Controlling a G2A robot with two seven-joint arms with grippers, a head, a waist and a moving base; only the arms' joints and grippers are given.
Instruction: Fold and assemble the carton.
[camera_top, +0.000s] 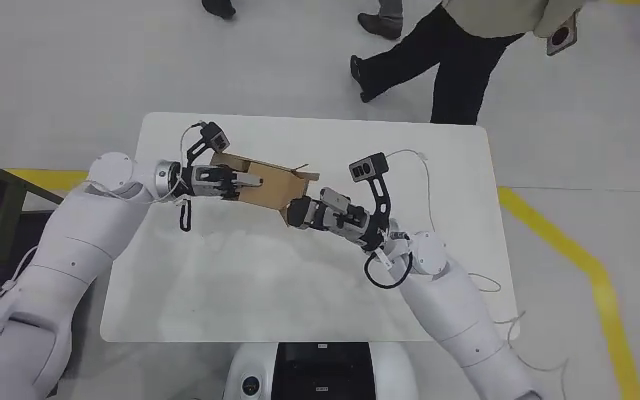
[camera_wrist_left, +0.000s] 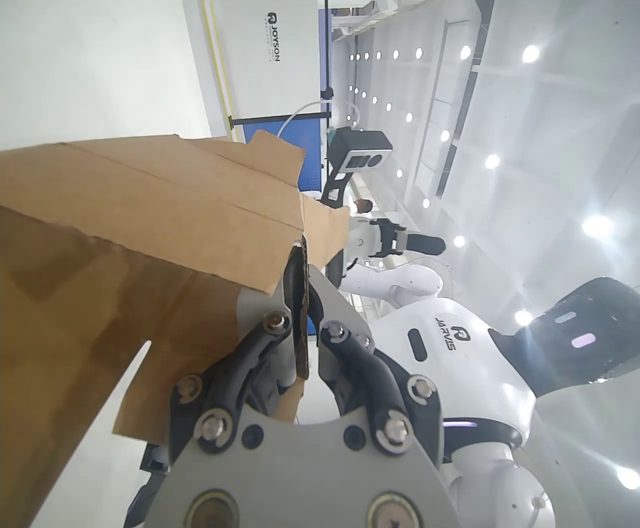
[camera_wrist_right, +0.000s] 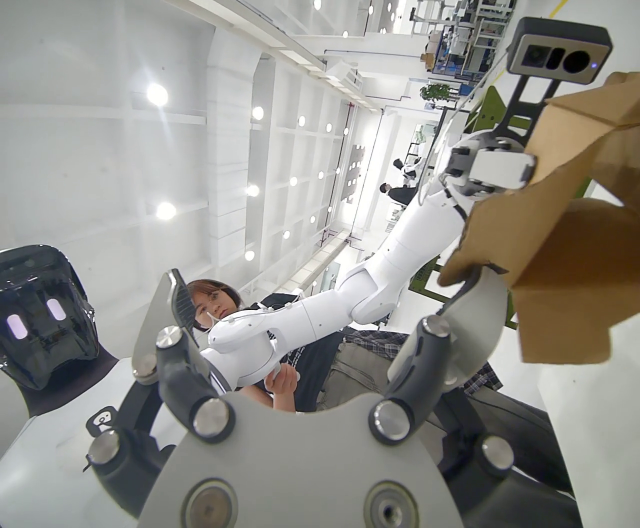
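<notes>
Left pincer (camera_wrist_left: 299, 285) clenched on carton (camera_wrist_left: 150, 200) edge. Right pincer (camera_wrist_right: 325, 305) released, spread wide; carton flap touches one of its fingers (camera_wrist_right: 470, 310).

Brown cardboard carton (camera_top: 270, 183) spans the far middle of the white tabletop (camera_top: 250, 290), blocking the lane between the left gripper (camera_top: 248, 181), clamped on one end, and the right gripper (camera_top: 294, 212), fingers spread at the other. Both forearms slant in from the side edges. Bare surface runs along the near edge.
</notes>
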